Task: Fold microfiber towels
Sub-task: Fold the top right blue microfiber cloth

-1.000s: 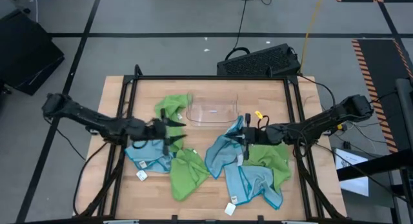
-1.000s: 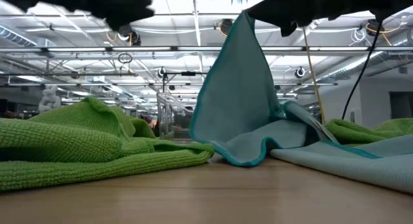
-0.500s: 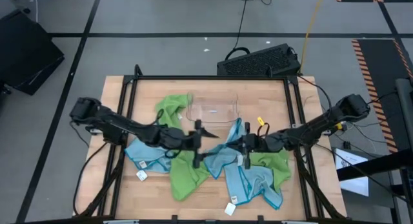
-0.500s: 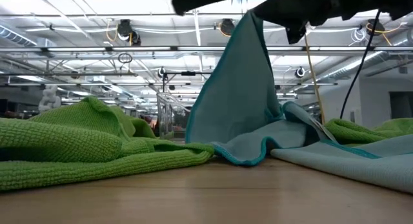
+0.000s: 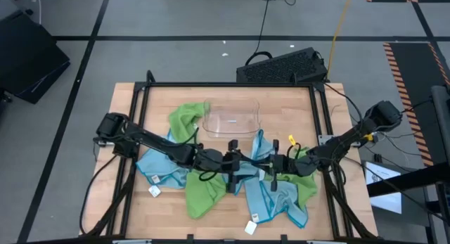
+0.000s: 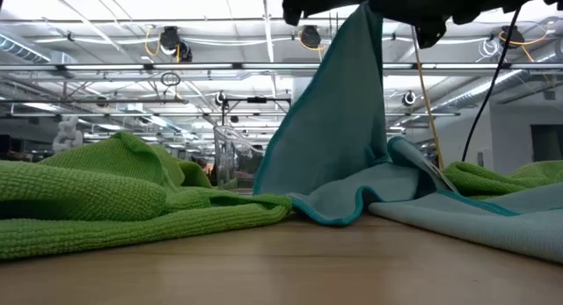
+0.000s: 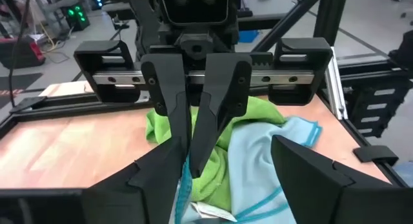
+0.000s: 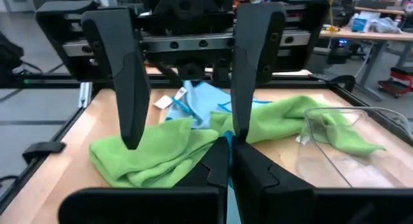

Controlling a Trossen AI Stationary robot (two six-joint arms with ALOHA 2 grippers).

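Left gripper has swung from the table's 9 o'clock side into the centre and now sits face to face with the right gripper, jaws spread. Right one stays clenched on a corner of the light blue towel, lifted into a peak, rest of it draped on the table centre, toward 5 o'clock. You're mid pick-up: towel raised, second corner not yet gripped. Next you'd need left to close on the edge hanging beside right's pinch, then spread it flat. Low view crops both grippers at the top, so contact is unclear. Green towels at 7 and 11 o'clock and other blue ones overlap; can't tell edges apart.
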